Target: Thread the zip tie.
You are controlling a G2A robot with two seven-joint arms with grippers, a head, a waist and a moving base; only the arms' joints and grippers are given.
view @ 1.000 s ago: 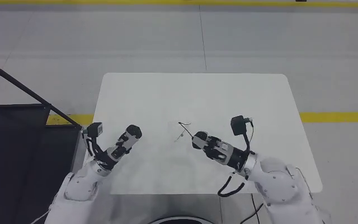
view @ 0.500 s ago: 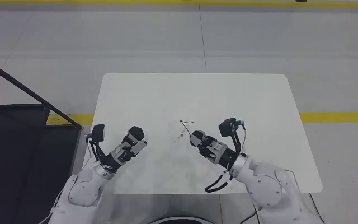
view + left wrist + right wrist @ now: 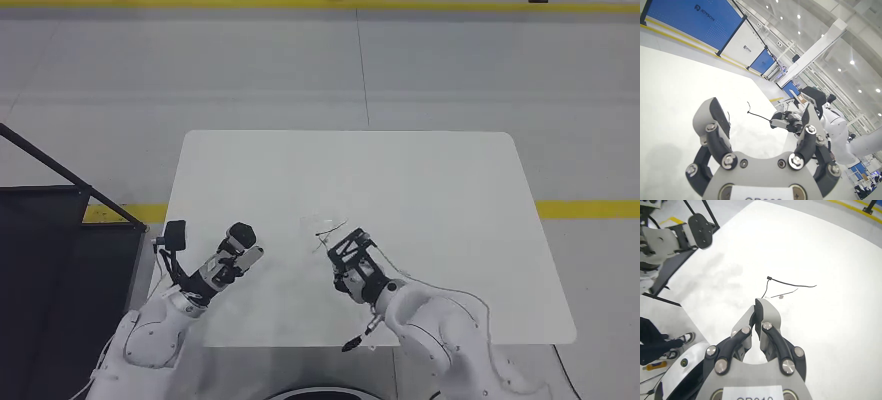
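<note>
Right end effector (image 3: pixel 757 306), ribbed pads (image 3: pixel 758 313) tight on thin, kinked zip tie (image 3: pixel 789 283)

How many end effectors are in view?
2. The left end effector, open, is over the table's near-left part; the right end effector, nearer the middle, is shut on the zip tie.

Left tool (image 3: pixel 761 108) stands spread wide, right tool (image 3: pixel 757 306) pinched closed, arms angled inward
</note>
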